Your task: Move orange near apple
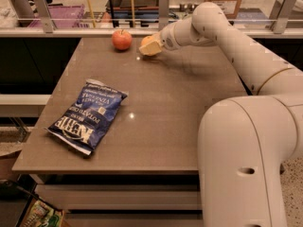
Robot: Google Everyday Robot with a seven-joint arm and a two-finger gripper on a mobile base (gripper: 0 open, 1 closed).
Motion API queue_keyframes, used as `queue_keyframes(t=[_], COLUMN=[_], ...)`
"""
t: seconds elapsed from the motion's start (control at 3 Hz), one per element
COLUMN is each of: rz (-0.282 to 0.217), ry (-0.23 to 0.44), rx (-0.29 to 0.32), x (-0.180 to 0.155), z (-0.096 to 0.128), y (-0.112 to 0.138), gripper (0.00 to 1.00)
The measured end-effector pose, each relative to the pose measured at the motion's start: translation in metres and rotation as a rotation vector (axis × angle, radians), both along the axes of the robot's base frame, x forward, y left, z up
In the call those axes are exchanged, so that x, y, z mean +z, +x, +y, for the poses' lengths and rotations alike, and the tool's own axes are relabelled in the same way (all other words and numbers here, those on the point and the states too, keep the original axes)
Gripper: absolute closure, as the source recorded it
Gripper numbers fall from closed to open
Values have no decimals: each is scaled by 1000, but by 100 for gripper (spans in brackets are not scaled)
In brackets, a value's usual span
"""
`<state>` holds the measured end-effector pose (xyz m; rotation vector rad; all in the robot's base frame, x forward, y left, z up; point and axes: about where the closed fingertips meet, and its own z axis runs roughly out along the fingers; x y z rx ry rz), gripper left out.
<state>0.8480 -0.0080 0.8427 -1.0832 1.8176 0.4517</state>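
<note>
A red-orange apple with a short stem sits on the brown table near its far edge. My gripper reaches in from the right and is shut on the orange, of which only the upper left part shows between the pale fingers. The orange is held just right of the apple, a small gap apart, low over the table top.
A blue chip bag lies flat on the left front part of the table. A metal rail runs behind the far edge, with bins beyond it. My arm and white base fill the right side.
</note>
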Motion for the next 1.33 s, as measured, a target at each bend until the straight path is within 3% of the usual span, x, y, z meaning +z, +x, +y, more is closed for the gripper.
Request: queue_keyframes(t=[0.33, 0.67, 1.33], rz=[1, 4, 6], ry=[-2, -2, -2], rx=[8, 12, 13], x=[-1, -4, -4], z=[5, 8, 9], y=[3, 3, 3], gripper=[100, 83, 36])
